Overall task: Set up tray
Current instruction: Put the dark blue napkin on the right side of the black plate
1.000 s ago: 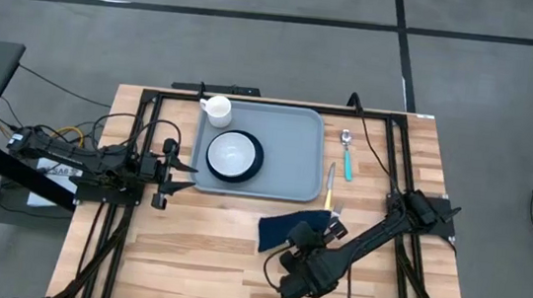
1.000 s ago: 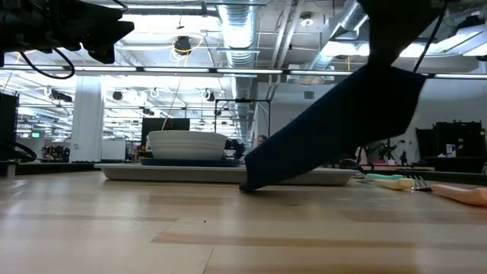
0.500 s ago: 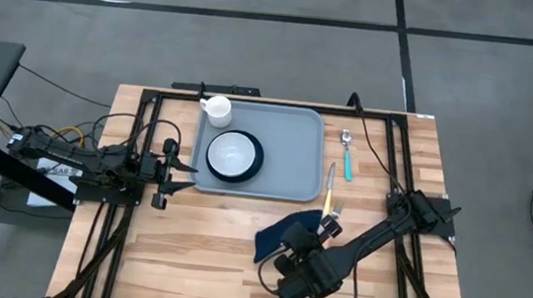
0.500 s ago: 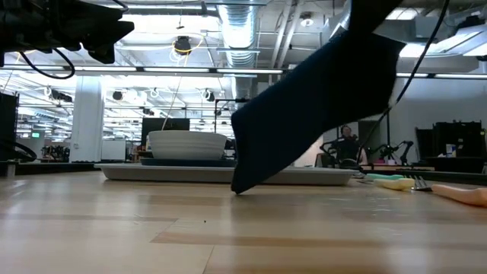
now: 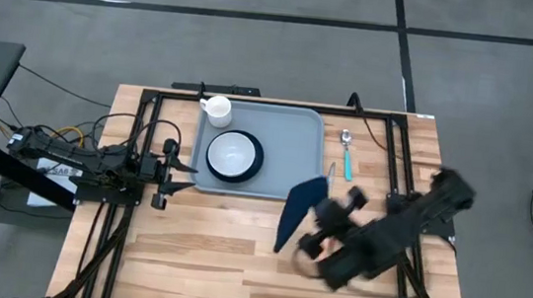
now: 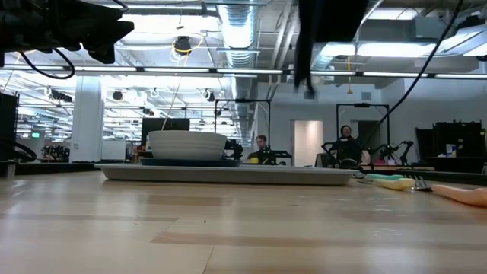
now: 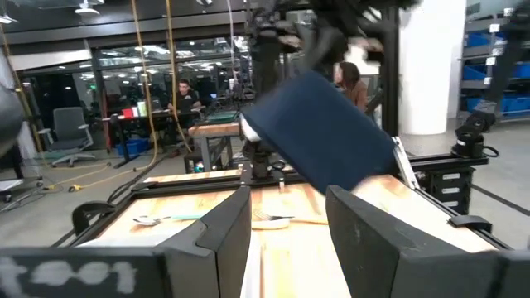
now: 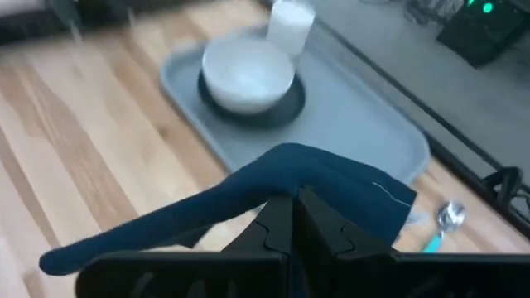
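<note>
Tray (image 5: pixel 286 156) lies flat on table (image 5: pixel 206 252), far side, middle. Looks stiff, light plastic, smooth so maybe slippy; best grabbed by raised rim.
Plate (image 5: pixel 235 158) with bowl (image 5: pixel 233 150) on tray's left part; cup (image 5: pixel 217 110) at its far left corner. Right part bare.
Napkin (image 5: pixel 298 212) soft, floppy, light; hangs in air by tray's near right corner, pinched at one edge.
Right gripper (image 8: pixel 296 217) clenched tight on napkin.
Left gripper (image 5: pixel 175 166) just left of tray, fingers apart, holding nothing.
Spoon (image 5: pixel 346 152) right of tray.

Bright overhead light, motion-blurred right arm (image 5: pixel 386 241)
</note>
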You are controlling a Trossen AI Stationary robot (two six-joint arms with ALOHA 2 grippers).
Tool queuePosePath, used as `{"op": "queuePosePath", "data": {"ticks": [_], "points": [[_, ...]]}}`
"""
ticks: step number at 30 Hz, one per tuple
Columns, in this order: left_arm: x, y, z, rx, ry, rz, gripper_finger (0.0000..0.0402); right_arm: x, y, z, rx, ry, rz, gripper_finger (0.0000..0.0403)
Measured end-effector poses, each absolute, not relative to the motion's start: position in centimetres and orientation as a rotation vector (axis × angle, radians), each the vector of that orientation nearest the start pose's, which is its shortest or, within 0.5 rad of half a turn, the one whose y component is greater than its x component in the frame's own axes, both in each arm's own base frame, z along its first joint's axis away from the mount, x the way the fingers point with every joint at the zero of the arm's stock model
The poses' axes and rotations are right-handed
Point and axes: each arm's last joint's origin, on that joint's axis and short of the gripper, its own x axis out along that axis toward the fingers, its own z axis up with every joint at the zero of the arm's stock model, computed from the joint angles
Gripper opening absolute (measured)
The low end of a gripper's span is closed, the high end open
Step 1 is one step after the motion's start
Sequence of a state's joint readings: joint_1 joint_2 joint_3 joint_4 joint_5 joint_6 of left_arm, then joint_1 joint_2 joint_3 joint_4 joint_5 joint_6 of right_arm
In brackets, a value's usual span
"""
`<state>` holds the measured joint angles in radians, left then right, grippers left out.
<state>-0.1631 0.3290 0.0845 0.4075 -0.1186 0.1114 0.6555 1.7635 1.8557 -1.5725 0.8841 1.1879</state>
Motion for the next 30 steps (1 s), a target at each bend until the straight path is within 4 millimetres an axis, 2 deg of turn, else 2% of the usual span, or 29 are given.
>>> {"op": "queuePosePath", "data": {"ticks": [2,5,8,12,15,19,23,30], "points": [[11.7,-1.6,20.3,0.089,-0.159,-0.051,0.0148,24.5,16.2,37.2,0.077,0.689,-0.711,0.0000],[11.7,-1.7,20.3,0.070,-0.160,-0.083,0.0148,22.1,14.6,37.5,0.086,0.706,-0.695,0.0000],[11.7,-1.8,20.3,0.067,-0.161,-0.117,0.0148,21.0,14.0,35.9,0.137,0.821,-0.684,0.0000],[11.6,-1.9,20.3,0.045,-0.160,-0.153,0.0148,20.9,14.5,33.7,0.203,0.994,-0.679,0.0000],[11.6,-2.0,20.3,0.044,-0.161,-0.170,0.0148,21.4,15.2,33.3,0.203,1.044,-0.655,0.0000],[11.6,-2.0,20.3,0.017,-0.159,-0.183,0.0148,22.7,14.9,33.4,0.246,1.124,-0.650,0.0000],[11.6,-2.0,20.3,-0.006,-0.157,-0.185,0.0148,25.0,13.5,31.7,0.280,1.244,-0.721,0.0000],[11.6,-2.0,20.3,-0.023,-0.153,-0.186,0.0148,29.0,10.0,28.5,0.198,1.385,-0.802,0.0000]]}}
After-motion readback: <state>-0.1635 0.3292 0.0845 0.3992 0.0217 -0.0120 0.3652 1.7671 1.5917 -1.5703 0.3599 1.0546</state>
